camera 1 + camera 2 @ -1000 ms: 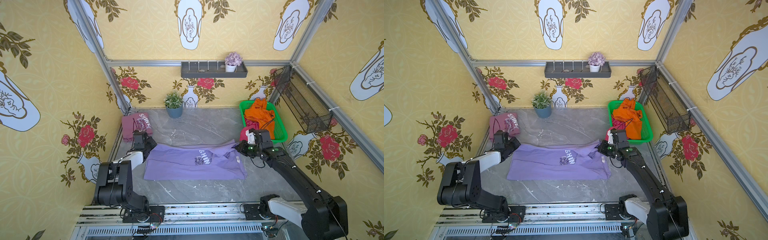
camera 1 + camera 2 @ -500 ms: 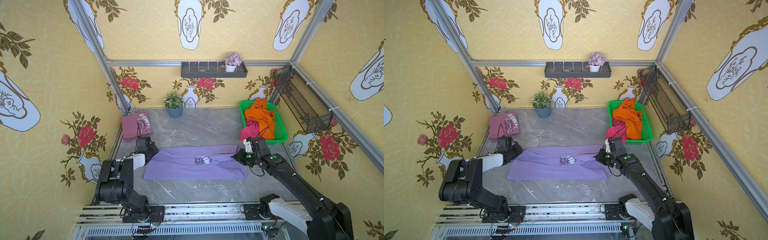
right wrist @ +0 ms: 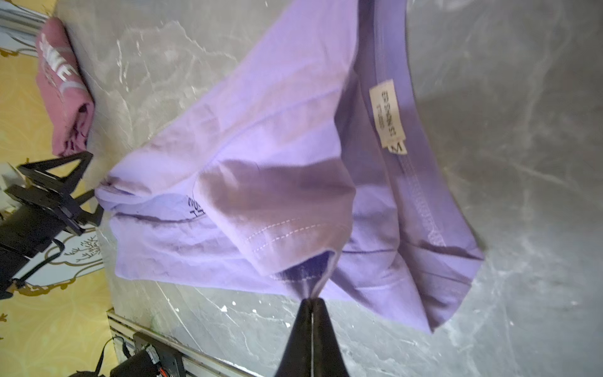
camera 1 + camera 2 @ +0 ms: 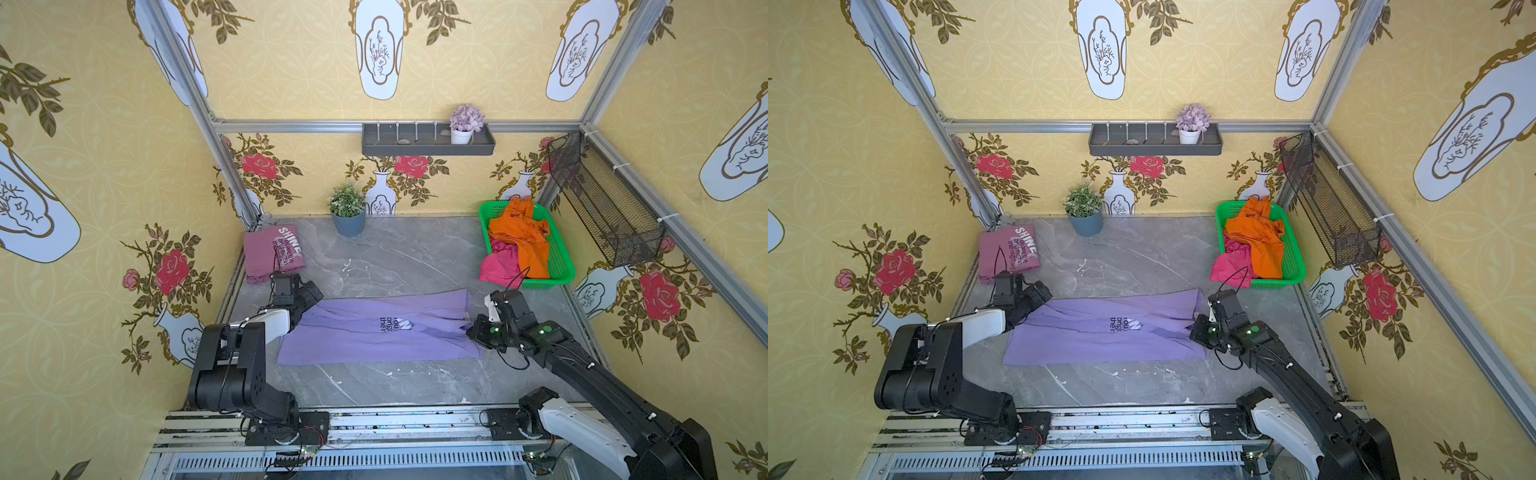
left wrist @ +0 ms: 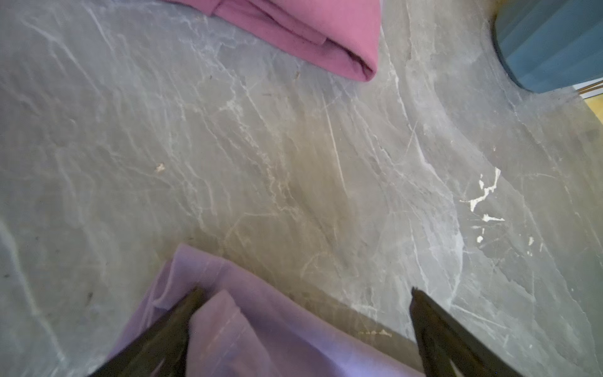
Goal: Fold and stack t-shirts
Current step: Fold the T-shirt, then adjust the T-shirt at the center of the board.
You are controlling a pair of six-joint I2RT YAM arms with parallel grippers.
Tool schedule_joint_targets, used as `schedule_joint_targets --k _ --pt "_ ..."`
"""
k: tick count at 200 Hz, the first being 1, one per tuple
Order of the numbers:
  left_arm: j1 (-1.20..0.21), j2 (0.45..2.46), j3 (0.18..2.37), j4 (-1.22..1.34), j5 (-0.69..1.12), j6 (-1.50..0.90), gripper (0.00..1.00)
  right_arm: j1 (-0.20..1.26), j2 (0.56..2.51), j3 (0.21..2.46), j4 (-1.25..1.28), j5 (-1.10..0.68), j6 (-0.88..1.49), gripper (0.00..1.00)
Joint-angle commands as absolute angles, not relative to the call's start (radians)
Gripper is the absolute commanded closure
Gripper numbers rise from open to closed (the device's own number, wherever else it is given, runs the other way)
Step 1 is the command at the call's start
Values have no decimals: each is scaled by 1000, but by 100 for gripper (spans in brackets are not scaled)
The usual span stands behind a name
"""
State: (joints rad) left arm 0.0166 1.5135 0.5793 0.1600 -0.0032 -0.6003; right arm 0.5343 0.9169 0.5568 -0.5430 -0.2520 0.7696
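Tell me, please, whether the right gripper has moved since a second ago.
Yes: the right gripper, shut on the lavender t-shirt, has drawn away from the green basket toward the front rail.

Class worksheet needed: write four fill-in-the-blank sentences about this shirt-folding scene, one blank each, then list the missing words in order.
The left gripper, at a corner of the lavender t-shirt, is ____.
The right gripper is ____ on that shirt's fabric.
The folded mauve t-shirt bears the white word ____.
The basket holding the orange t-shirt is ____.
Missing words: open; shut; SHINE; green.
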Motion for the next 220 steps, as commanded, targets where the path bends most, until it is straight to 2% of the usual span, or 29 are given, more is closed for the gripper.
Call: schedule_joint_targets --k 1,32,43,66,93,111,119,132,140,159,182,216,220 --pt "17 1520 569 118 -11 -592 1 609 915 533 -511 -215 853 100" --pt "17 1529 562 128 -4 -593 1 734 938 507 -488 -140 932 100" --pt "16 1534 558 132 -3 -592 1 761 948 498 -494 -113 948 77" --pt "18 1510 552 125 -21 -592 1 778 931 538 -576 -29 937 63" --pt "18 1398 580 39 -90 -611 1 770 917 710 -722 97 853 61" --pt "18 1295 619 -52 -200 -643 1 766 938 784 -695 134 799 63" --pt "16 1246 628 -76 -238 -651 1 760 963 801 -655 133 783 69" --pt "16 1199 639 -101 -255 -662 0 751 1029 798 -537 98 751 88" --pt "16 1187 640 -96 -235 -661 12 736 1081 788 -460 59 735 100" --pt "-1 1193 633 -84 -208 -662 42 732 1194 733 -263 1 722 100" --pt "-42 1226 542 116 -39 -694 77 704 1315 660 -56 -81 721 100" --pt "-98 1390 475 306 47 -731 87 676 1385 572 36 -104 732 100" --pt "-98 1406 467 324 46 -735 91 668 1385 557 45 -109 732 100"
